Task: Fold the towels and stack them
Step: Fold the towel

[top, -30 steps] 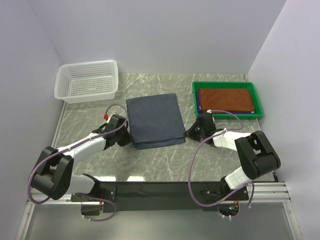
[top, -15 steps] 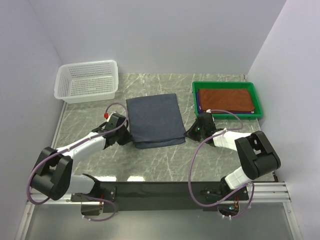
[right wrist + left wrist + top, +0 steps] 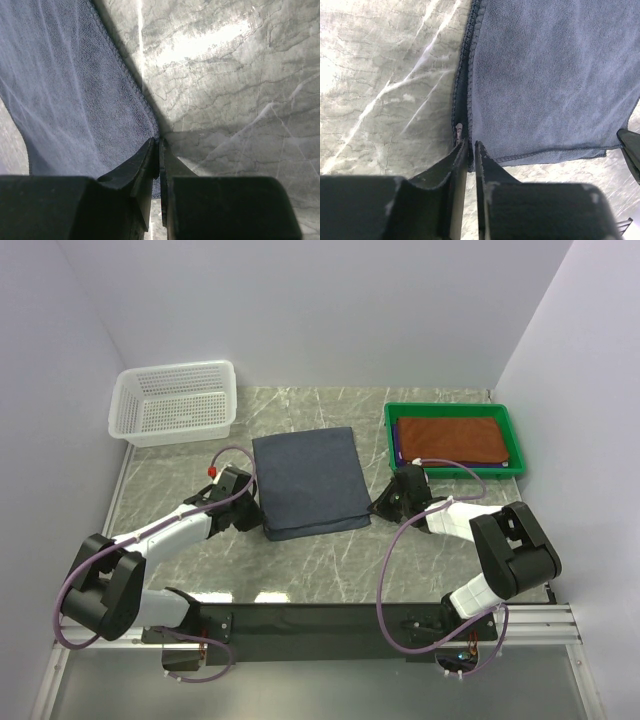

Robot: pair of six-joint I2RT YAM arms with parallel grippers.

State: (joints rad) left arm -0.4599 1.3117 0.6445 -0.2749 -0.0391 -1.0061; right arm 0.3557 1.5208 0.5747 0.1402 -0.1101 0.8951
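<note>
The folded grey-blue terry towel lies mid-table. The left gripper is clamped on its seven-o'clock hem. The right gripper, fingers together, seemingly nips the five-o'clock corner, probably so both can lift the near edge evenly.

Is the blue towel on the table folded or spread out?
Folded: the blue towel shows two stacked layers along its left edge in the left wrist view.
</note>
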